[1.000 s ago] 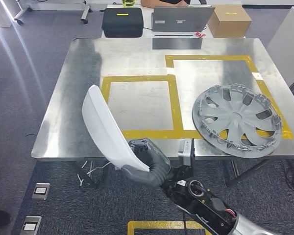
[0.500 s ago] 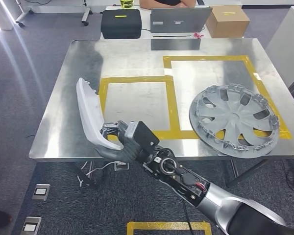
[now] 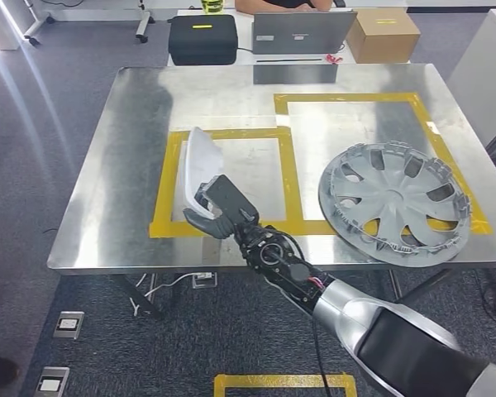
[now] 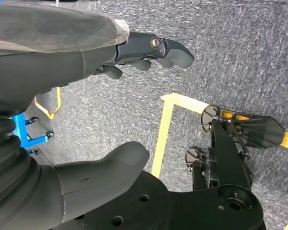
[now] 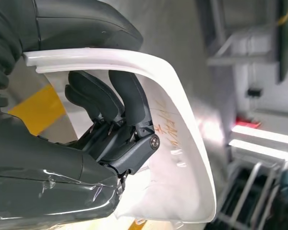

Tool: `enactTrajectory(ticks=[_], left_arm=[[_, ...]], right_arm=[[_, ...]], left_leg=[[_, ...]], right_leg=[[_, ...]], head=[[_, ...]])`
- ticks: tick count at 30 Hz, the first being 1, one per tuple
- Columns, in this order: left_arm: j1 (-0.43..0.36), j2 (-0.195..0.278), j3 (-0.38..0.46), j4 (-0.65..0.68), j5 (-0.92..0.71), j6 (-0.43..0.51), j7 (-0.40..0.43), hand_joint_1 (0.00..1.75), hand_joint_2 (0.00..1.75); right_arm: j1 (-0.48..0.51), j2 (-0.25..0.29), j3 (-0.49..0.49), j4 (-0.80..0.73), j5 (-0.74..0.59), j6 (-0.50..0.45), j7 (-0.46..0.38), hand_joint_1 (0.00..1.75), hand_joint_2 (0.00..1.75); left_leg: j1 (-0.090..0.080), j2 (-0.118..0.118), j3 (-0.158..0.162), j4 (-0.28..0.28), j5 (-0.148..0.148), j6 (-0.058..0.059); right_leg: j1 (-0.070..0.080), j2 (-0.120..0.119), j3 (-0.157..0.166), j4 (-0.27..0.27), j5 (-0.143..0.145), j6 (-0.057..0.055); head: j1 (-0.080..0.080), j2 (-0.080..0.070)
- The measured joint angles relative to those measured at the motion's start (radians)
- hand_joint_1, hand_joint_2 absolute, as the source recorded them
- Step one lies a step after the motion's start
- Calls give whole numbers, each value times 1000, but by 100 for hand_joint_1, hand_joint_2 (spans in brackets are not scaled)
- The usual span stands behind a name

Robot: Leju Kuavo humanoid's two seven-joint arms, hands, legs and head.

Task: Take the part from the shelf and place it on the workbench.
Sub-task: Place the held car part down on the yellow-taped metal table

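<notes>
Task stage: placement under way, by my judgement; the curved white plastic shell part is over the brushed steel workbench, inside the left-hand square of yellow floor tape
Contact with bench: cannot tell from the head view whether the part's lower edge rests on the steel or hangs just above it
Done: the part is off the shelf and at the bench
Left: set it down flat, let go, draw the arm clear
Right hand: clasps the part's near end; in the right wrist view the dark fingers curl into the hollow inner face and the thick grey thumb lies along the outer rim
Left hand: holds nothing, thumb and fingers well apart, hanging over grey carpet
Part, form: thin-walled, smoothly bowed, glossy outside, paler and matt inside, with faint orange writing on the inner face, too blurred to read
Bench surface: bare metal, dull sheen, streaky reflections; likely slippery under smooth plastic
Other item: a grey multi-spoke plastic wheel cover lies flat in the right-hand taped square, overlapping its near tape line, well apart from the part
Risk noted: tilted as it stands, the bowed shell could rock or slide once released
</notes>
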Motion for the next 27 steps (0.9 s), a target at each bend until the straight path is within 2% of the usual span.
enactTrajectory(ticks=[4,9,18,22,26,27], left_arm=[[0,0,-2,0,3,-4,0,0,175],[0,0,-9,0,2,-10,0,0,175],[0,0,-20,0,-7,-16,0,0,175],[-2,0,-22,0,-13,-17,0,0,175],[-4,0,-34,0,-19,-19,0,0,175],[-4,0,-37,0,-22,-19,-2,0,131]], right_arm=[[-18,15,2,98,55,-81,52,175,175],[-26,39,16,206,182,-176,163,175,175],[-37,55,55,318,300,-238,280,175,175],[-37,55,66,347,325,-249,298,175,175],[-38,55,70,366,326,-248,278,0,175],[-38,55,71,369,326,-247,273,0,175]], left_leg=[[0,0,0,0,0,0],[0,0,0,0,0,0],[0,0,2,0,0,0],[0,1,4,0,0,0],[0,1,5,0,0,0],[0,1,5,0,0,0]], right_leg=[[0,0,0,0,0,0],[0,0,0,0,0,0],[0,0,0,0,0,0],[0,0,1,0,0,0],[0,0,3,0,0,0],[0,0,3,0,0,0]], head=[[0,0],[0,0],[0,0],[0,0],[0,0],[0,0]])
